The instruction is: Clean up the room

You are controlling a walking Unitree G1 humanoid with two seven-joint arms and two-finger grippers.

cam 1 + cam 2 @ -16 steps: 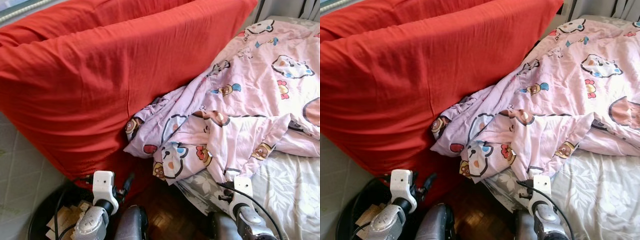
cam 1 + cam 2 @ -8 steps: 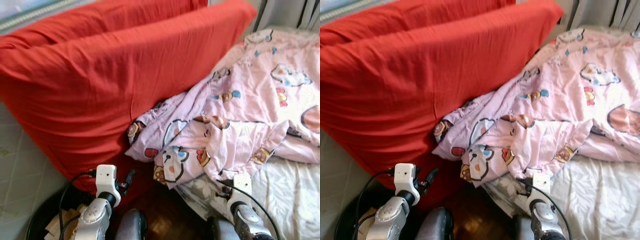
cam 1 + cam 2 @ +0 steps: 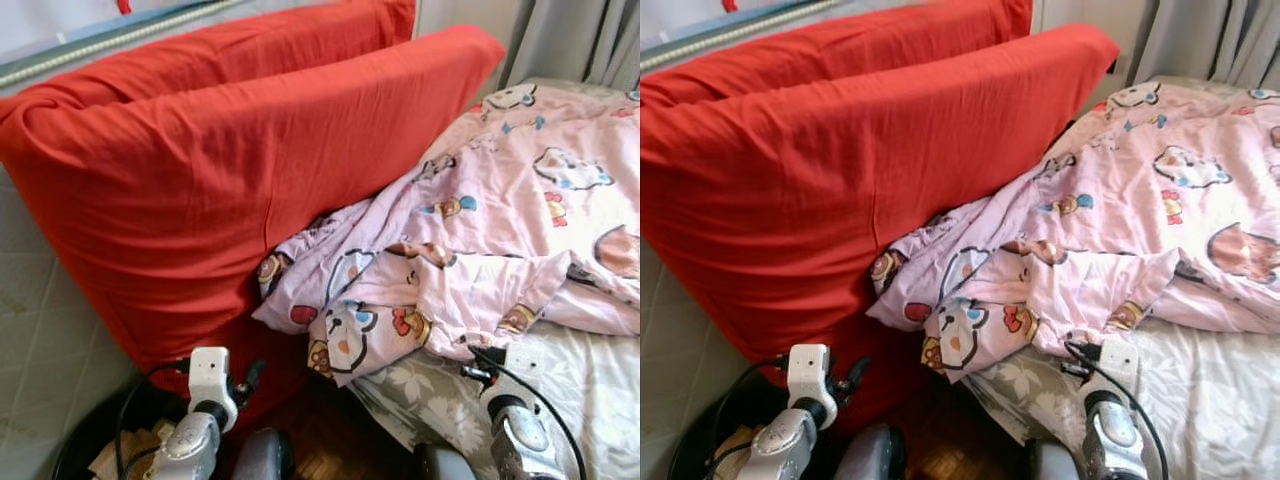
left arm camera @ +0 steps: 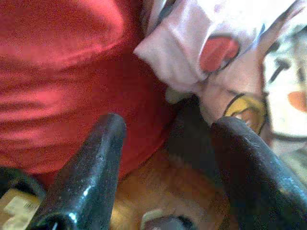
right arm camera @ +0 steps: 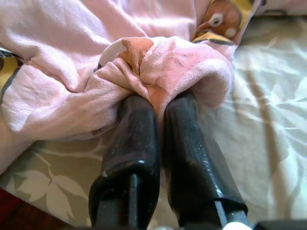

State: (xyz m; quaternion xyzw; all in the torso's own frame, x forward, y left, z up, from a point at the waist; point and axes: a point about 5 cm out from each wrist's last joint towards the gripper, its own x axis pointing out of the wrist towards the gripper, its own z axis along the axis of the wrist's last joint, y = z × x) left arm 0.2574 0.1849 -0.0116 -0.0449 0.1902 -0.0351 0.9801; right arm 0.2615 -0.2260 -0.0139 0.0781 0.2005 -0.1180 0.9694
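right claw (image 5: 156, 103) now further along blanket (image 3: 500, 210)

A bed (image 3: 590, 370) in a grey leaf-print sheet (image 3: 420, 395) is carrying a rumpled pink cartoon-print duvet (image 3: 500, 220), which is spilling over its near corner. A big red folded mattress is leaning against the bed's left edge. Wooden floor (image 3: 335, 445) is showing below the corner.
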